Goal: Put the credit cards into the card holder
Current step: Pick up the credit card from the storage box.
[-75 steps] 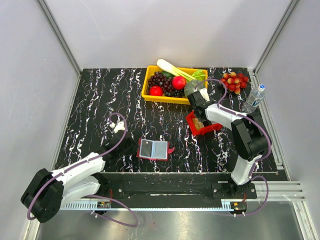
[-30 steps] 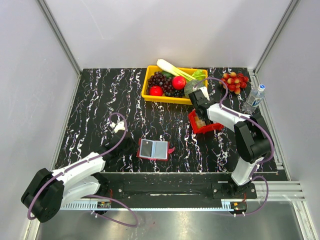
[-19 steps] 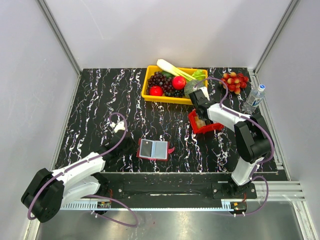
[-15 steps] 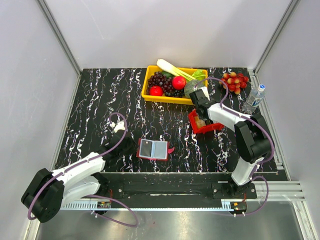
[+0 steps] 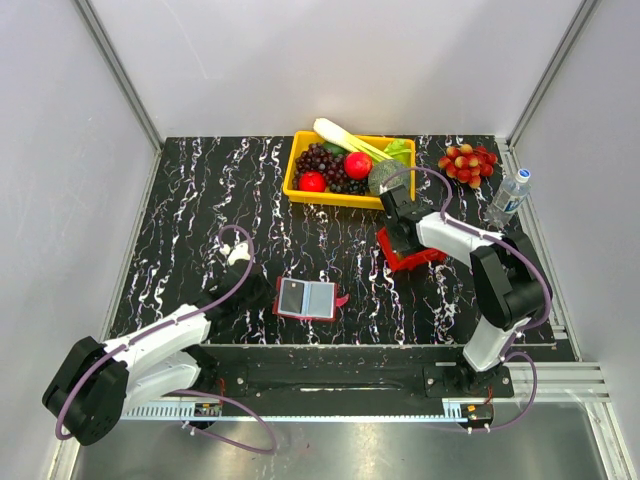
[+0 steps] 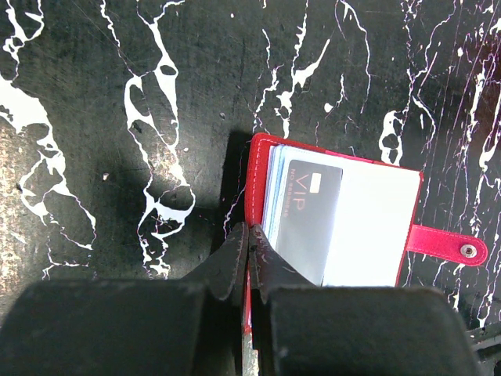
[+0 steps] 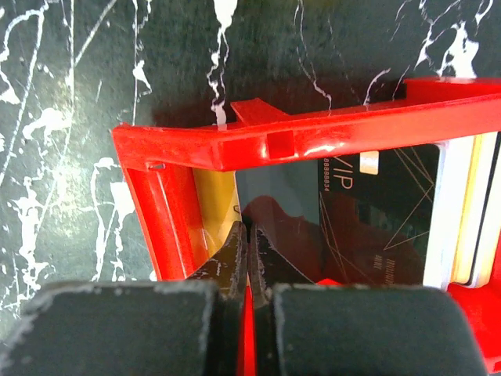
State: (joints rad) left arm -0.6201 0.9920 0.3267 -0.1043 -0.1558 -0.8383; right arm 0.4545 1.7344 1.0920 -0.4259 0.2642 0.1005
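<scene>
Lab cell: white walls (image 5: 60, 150), aluminium frame rails (image 5: 118, 75)

Open tabletop (image 5: 200, 200) between card holder (image 5: 306, 298) and red tray (image 5: 420, 262), yellow basket (image 5: 330, 197) behind

We find the top view bright and evenly lit from overhead: the pale walls (image 5: 330, 60) look slightly washed out, and the arms cast only weak shadows on the bench (image 5: 200, 200). In the left wrist view a soft dark shadow lies on the bench just left of the card holder (image 6: 372, 223), and the holder's white page is nearly blown out. In the right wrist view the red tray (image 7: 313, 141) carries white glare along its rim. In both wrist views the fingers (image 6: 227, 262) (image 7: 227, 262) are dark and blurred, being close to the lens.
</scene>
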